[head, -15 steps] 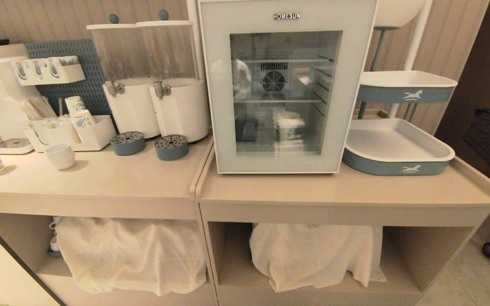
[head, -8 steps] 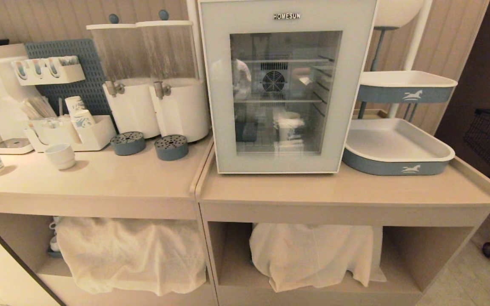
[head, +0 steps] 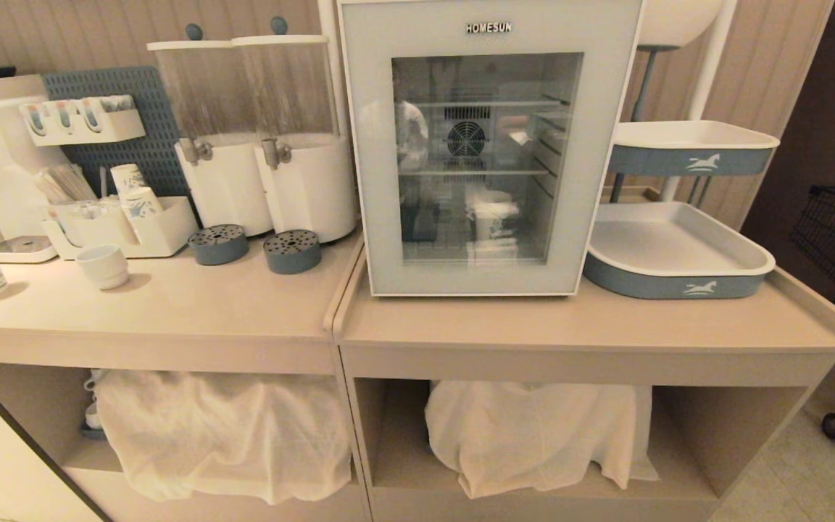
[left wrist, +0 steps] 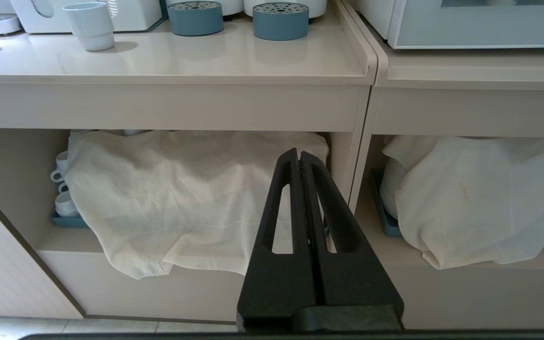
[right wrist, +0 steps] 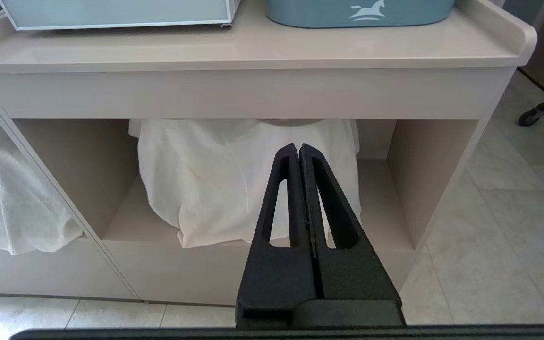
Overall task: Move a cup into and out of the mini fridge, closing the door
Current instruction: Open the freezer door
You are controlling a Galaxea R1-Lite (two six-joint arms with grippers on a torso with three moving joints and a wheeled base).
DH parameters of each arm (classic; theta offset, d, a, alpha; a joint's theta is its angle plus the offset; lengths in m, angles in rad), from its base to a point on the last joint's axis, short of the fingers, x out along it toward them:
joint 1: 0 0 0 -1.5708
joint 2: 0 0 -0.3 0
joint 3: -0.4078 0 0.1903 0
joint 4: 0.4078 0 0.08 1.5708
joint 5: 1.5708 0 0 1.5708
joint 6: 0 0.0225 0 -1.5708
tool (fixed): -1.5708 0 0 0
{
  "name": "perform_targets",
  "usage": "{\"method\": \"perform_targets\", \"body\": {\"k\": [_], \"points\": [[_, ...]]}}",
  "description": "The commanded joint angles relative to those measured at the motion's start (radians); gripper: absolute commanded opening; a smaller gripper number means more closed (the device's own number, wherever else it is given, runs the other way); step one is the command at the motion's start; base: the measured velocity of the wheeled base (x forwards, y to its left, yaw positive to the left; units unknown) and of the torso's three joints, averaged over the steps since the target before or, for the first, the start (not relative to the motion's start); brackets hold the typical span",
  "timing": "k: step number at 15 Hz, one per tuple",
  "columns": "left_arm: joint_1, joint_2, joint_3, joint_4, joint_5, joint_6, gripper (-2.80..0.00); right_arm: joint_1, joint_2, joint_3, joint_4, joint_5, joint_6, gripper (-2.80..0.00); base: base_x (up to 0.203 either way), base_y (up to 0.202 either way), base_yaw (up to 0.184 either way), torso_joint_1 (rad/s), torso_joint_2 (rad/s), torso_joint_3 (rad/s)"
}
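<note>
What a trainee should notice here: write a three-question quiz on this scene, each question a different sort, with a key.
1. True or false: the door of the mini fridge is open.
2. Multiple choice: the cup stands A) on the counter beside the drink dispensers, B) inside the mini fridge, below its lower wire shelf, C) in the blue-sided tray.
3. Fill in: the left gripper and the right gripper are both ____, level with the cloth-covered lower shelves.

Key
1. False; it is closed.
2. A; it stands in plain view.
3. Shut, and holding nothing.
</note>
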Motion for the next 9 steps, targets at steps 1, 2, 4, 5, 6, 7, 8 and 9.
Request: {"method": "perform_targets", "body": {"k": [1, 2, 4, 5, 6, 7, 8, 9], "points": [[0.001, 0.001, 0.017, -0.001, 0.0, 0.0, -2.8, 0.0, 0.002, 0.0, 0.0, 0.0, 0.0, -2.8, 0.0, 0.0, 0.0, 0.0, 0.0, 0.0], [0.001, 0.001, 0.017, -0.001, 0.0, 0.0, -2.8, 0.0, 0.002, 0.0, -0.001, 0.0, 0.0, -2.8, 0.0, 0.0, 0.0, 0.0, 0.0, 0.0], [0.001, 0.001, 0.017, -0.001, 0.0, 0.0, -2.8, 0.0, 0.002, 0.0, -0.001, 0.0, 0.0, -2.8, 0.0, 0.0, 0.0, 0.0, 0.0, 0.0], [0.001, 0.001, 0.017, -0.001, 0.0, 0.0, -2.8, 0.0, 0.002, 0.0, -0.001, 0.0, 0.0, -2.8, 0.0, 0.0, 0.0, 0.0, 0.0, 0.0], [-0.001, 0.001, 0.017, -0.001, 0.0, 0.0, -2.8, 0.0, 0.002, 0.0, -0.001, 0.0, 0.0, -2.8, 0.0, 0.0, 0.0, 0.0, 0.0, 0.0], [0.001, 0.001, 0.017, -0.001, 0.0, 0.0, -2.8, 0.0, 0.002, 0.0, -0.001, 0.0, 0.001, -2.8, 0.0, 0.0, 0.0, 0.0, 0.0, 0.0], [0.001, 0.001, 0.017, -0.001, 0.0, 0.0, -2.8, 0.0, 0.002, 0.0, -0.001, 0.0, 0.0, -2.8, 0.0, 0.0, 0.0, 0.0, 0.0, 0.0], [0.001, 0.001, 0.017, -0.001, 0.001, 0.0, -2.8, 0.0, 0.002, 0.0, -0.001, 0.0, 0.001, -2.8, -0.005, -0.086, 0.0, 0.003, 0.0, 0.002]]}}
